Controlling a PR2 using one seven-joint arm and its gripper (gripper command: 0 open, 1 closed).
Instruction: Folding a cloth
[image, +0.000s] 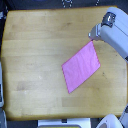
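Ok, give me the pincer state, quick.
Pincer: at the cloth's top corner; open or closed cannot be told.

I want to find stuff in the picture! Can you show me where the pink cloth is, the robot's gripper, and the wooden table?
cloth (81, 68): exterior view, middle of the pink fabric.
gripper (93, 36): exterior view, tip by the cloth's top corner.
table (35, 45): exterior view, bare wooden top.

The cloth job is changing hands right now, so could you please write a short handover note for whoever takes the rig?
Gripper: at the cloth's upper corner, toward the exterior view's right; open or shut cannot be told at this resolution.
Cloth: lies flat and unfolded, turned like a diamond, on the wooden table, right of centre in the exterior view.
Done: no fold visible yet.
Left: confirm the corner grasp, then make the fold.
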